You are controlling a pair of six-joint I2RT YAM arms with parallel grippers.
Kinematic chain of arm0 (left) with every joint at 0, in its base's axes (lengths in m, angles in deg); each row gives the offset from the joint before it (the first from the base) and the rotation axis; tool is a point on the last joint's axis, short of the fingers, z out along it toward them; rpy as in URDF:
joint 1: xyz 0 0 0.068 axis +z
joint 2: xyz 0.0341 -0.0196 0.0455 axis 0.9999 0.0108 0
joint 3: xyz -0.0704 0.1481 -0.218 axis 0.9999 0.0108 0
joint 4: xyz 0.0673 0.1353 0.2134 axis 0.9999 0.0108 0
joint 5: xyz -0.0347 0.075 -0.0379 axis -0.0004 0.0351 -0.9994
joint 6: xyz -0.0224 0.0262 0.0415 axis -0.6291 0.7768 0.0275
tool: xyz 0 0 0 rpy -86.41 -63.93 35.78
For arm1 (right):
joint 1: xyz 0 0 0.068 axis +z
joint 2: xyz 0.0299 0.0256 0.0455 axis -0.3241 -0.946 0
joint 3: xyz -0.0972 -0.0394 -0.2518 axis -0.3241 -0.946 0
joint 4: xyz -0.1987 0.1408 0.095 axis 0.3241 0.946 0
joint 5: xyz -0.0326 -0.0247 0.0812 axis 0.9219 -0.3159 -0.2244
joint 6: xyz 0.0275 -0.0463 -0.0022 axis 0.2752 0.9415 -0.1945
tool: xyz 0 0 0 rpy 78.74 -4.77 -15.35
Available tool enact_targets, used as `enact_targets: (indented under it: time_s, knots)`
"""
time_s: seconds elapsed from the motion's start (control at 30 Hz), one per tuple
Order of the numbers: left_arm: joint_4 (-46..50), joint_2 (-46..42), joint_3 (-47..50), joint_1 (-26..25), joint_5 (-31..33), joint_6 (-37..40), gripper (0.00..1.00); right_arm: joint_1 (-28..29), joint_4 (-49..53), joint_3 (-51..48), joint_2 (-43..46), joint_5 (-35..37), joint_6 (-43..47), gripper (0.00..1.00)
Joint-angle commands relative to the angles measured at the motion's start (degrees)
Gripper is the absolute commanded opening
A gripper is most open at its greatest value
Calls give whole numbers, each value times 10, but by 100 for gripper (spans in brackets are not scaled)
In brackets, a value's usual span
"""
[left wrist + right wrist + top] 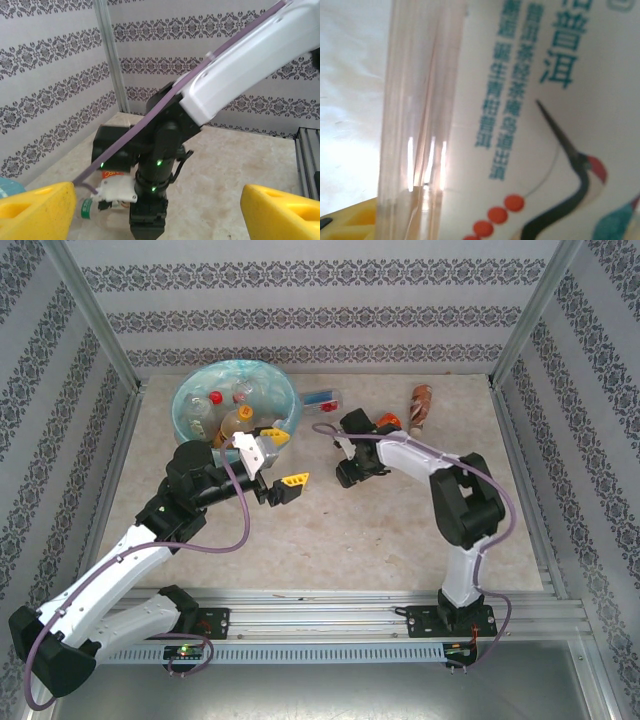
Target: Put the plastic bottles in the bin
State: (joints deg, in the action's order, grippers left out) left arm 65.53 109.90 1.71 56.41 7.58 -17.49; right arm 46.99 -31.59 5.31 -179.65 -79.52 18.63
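Note:
The bin [188,400], a round bucket with a turquoise liner, stands at the back left and holds several plastic bottles [232,410]. My left gripper [284,458] hovers open just right of the bin, its yellow fingers [35,212] wide apart with nothing between them. My right gripper [346,450] points down at the table, closed on a lying clear bottle with a green band [88,209]. In the right wrist view that bottle's white crane label [520,125] sits right against the camera, with a yellow finger [345,222] at its edge. The jaws are stopped partly open by the bottle.
Two more bottles lie near the back wall: a blue-and-red one [322,398] beside the bin and a brown one [421,405] further right. Patterned walls and metal posts [95,310] enclose the table. The right arm's forearm [240,55] crosses in front of the left gripper.

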Motion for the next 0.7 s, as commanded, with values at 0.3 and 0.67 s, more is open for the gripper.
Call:
enact_targets:
  time_s: [0.3, 0.67]
  knots:
    - [-49, 15, -17, -7, 34, -112, 86, 43, -100, -180, 313, -18, -51, 42]
    - [-50, 52, -56, -7, -5, -239, 86, 66, -221, -296, 526, -109, -15, 42]
